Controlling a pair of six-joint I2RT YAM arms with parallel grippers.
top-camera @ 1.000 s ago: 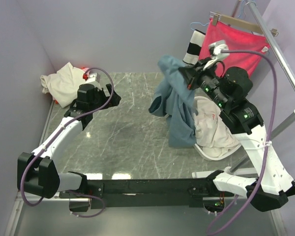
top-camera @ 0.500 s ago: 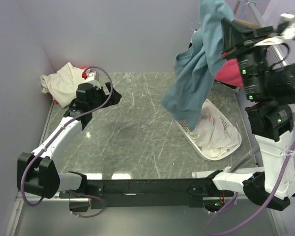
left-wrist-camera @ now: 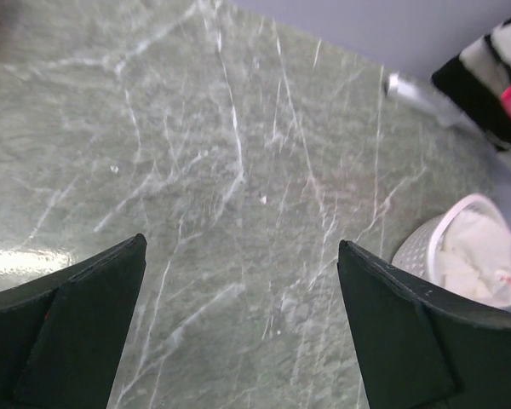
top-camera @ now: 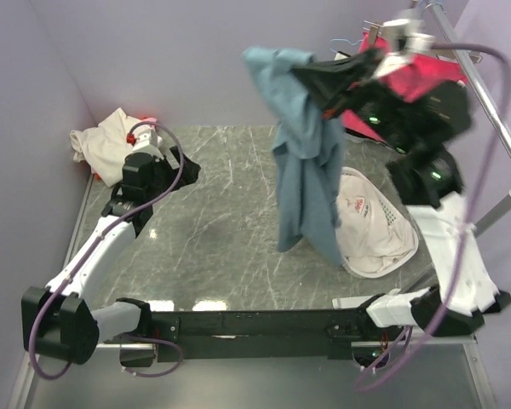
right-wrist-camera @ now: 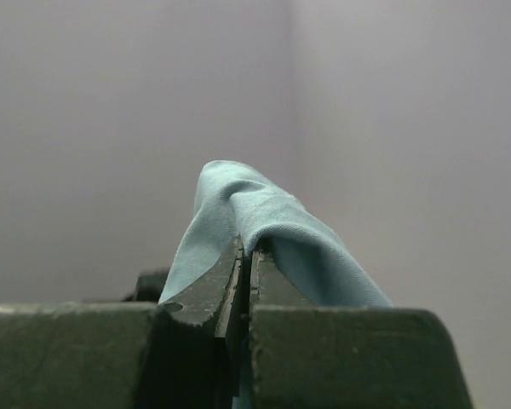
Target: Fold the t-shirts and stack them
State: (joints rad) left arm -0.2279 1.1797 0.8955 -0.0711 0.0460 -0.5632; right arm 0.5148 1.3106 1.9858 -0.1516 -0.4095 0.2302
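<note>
R gripper (top-camera: 305,75) is clamping shut on the blue tee (top-camera: 302,170), pinching one fold near its top. Wrist cam is showing the jaws fully together w/ cloth humping over the tips. Tee is hanging in the air over the table (top-camera: 213,230), around 1 o'clock from center, bunched and twisted into a long rope-like drape. Its low end is overlapping the basket (top-camera: 409,251) rim in the top view; can't tell if it's touching.

L gripper (top-camera: 186,166) is sitting wide open w/ nothing in it, well above the table at 10 o'clock, pointing toward 3.

Handling, my read:
- Light, limp, zero stiffness, so it's going to swing and spin off a single pinch.
- Thin matte knit, not slick. Pads should be holding OK, though a thin fold may be creeping.
- Nothing fragile. The risk is snagging or dragging on the basket.
- A 2nd grab is needed to spread it. Best bet is a hem corner or sleeve edge on the hanging lower part, reachable for L, then pulling flat.

Materials/shapes:
- Table is a grey-green marble look w/ white veins, glossy and hard.
- Basket is white plastic, oval, w/ a perforated wall, at 4 o'clock.
- White tee (top-camera: 370,226) w/ red print is lying crumpled inside the basket.
- Cream tee (top-camera: 106,145) is sitting as a soft crumpled heap in the far corner at 10 o'clock, just beyond L gripper.
- Pink towel (top-camera: 426,81) is hanging behind the R arm at 2 o'clock. Not ours.
- Fingers are black, hard and wedge-shaped.
</note>
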